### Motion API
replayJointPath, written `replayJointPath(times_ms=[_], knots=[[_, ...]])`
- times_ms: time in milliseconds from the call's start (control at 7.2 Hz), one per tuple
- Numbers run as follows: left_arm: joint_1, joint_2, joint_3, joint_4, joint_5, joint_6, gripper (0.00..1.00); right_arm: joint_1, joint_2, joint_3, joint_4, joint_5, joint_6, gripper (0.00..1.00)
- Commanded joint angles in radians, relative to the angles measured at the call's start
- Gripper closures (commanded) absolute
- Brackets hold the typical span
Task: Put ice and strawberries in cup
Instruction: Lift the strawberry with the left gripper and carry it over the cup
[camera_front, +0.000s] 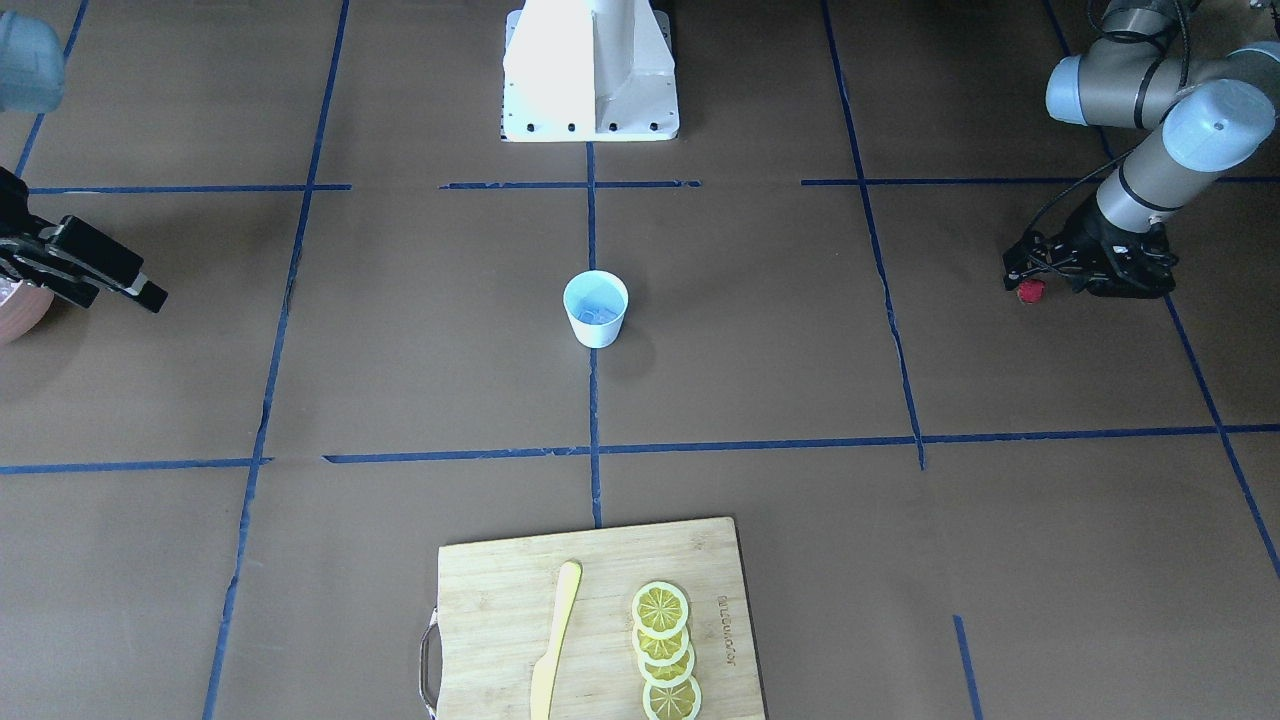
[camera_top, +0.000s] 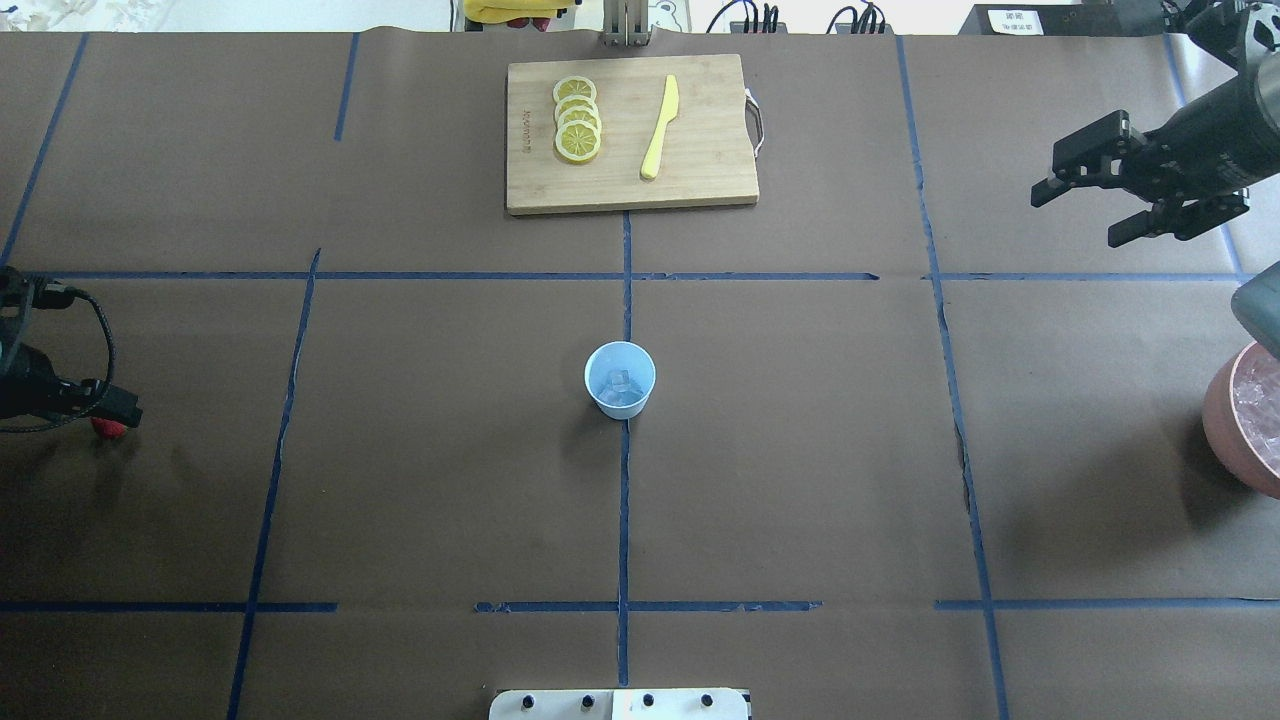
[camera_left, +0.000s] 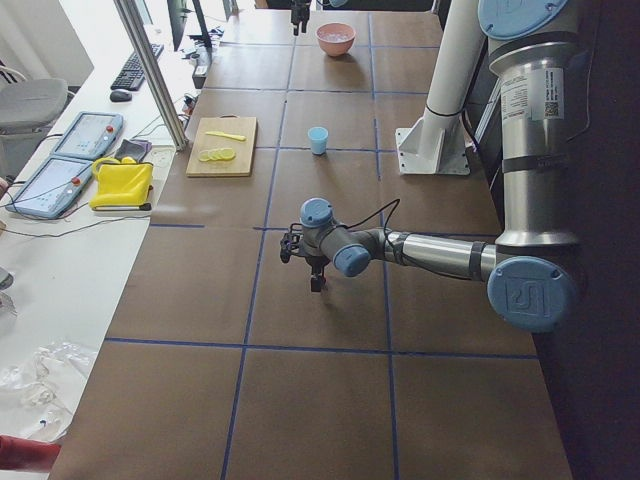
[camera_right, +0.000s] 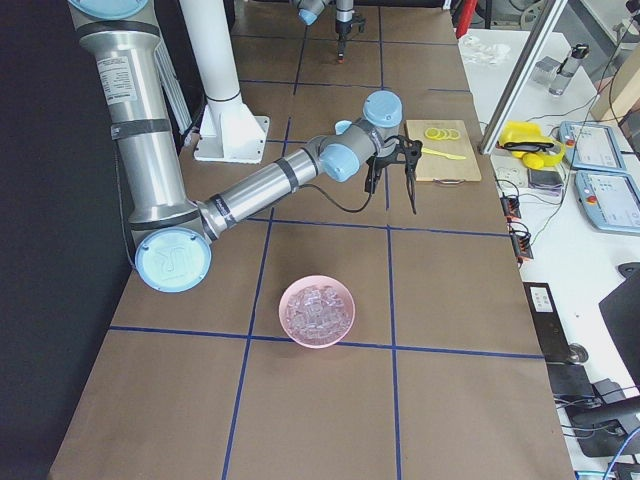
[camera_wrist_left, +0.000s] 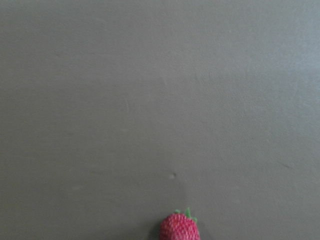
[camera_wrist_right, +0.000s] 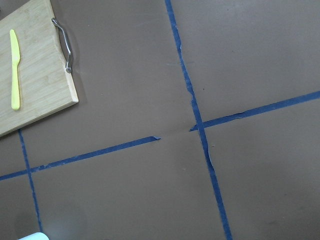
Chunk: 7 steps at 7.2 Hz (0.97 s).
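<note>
The white cup with a pale-blue inside stands at the table's middle, also in the front view, with clear ice cubes in it. More ice fills the pink bowl. The red strawberry is on the brown paper at the tips of my left gripper, which is low over the table; it also shows at the bottom edge of the left wrist view. I cannot tell whether that gripper is closed on it. My right gripper is open and empty, raised beyond the bowl.
A bamboo cutting board with several lemon slices and a yellow knife lies at the table's far side. The robot's white base stands at the near edge. Blue tape lines cross the brown paper.
</note>
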Motion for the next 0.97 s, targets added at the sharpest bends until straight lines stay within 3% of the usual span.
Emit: replayJointPath(times_ms=[0,139,278,417,556,694,833], knots=[[0.014,-0.005,0.027,-0.005,0.006,-0.004,0.06,0.007,-0.014,-0.003,-0.001,0.0,-0.029,0.0],[0.017,-0.012,0.03,-0.004,0.006,-0.004,0.11,0.006,-0.014,-0.006,-0.001,0.0,-0.029,0.0],[0.019,-0.014,0.03,-0.004,0.005,-0.005,0.35,0.006,-0.014,-0.006,-0.001,0.0,-0.029,0.0],[0.019,-0.014,0.029,-0.004,0.005,-0.008,0.68,0.006,-0.013,-0.006,-0.001,0.0,-0.029,0.0],[0.019,-0.014,0.03,-0.004,0.005,-0.004,0.92,0.006,-0.013,-0.006,-0.001,-0.001,-0.029,0.0],[0.017,-0.014,0.023,-0.004,0.003,-0.001,1.0,0.007,-0.013,-0.006,-0.001,-0.003,-0.029,0.0],[0.016,-0.02,-0.046,-0.002,-0.009,-0.011,1.0,0.007,-0.014,-0.006,-0.001,-0.003,-0.029,0.0]])
